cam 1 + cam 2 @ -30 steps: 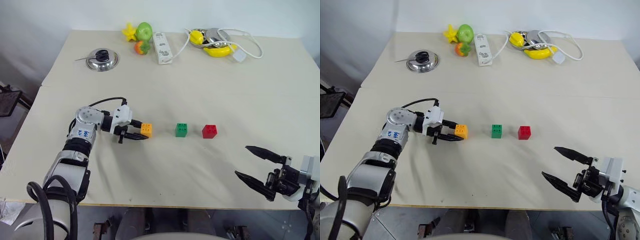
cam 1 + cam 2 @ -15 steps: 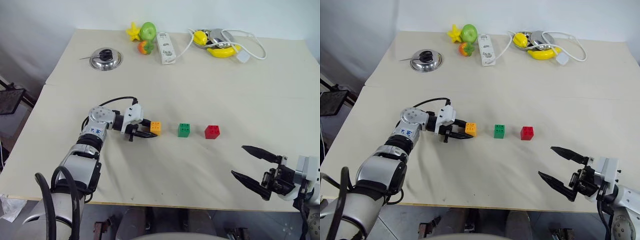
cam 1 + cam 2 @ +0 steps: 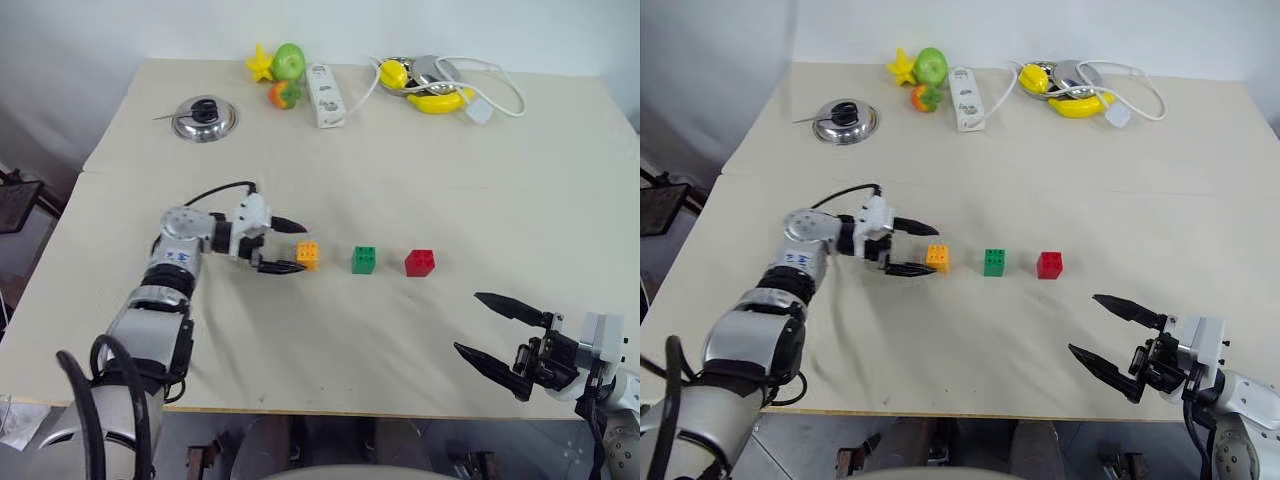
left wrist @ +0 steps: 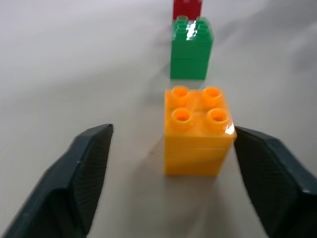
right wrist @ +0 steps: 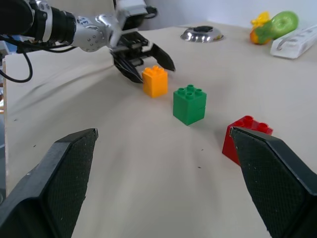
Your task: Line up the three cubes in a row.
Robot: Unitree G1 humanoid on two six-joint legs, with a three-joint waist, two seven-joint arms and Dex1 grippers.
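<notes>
On worktop [image 3: 420,190], far edge: metal bowl [image 3: 432,72] w/ yellow fruit, contents partly hidden by white cable; lidded pan [image 3: 204,118] far left. Left end effector [image 3: 296,246] spread open either side of orange cube [image 3: 308,255], gripping nothing. Right end effector [image 3: 497,334] wide open, empty. Orange, green cube [image 3: 363,260], red cube [image 3: 419,263] sit in a row mid-worktop; red cut off in left wrist view.

I work in a plain test room: a smooth-topped table [image 3: 560,190] against a bare wall [image 3: 130,30], with toy fruit [image 3: 288,62] and a power strip [image 3: 323,95].
</notes>
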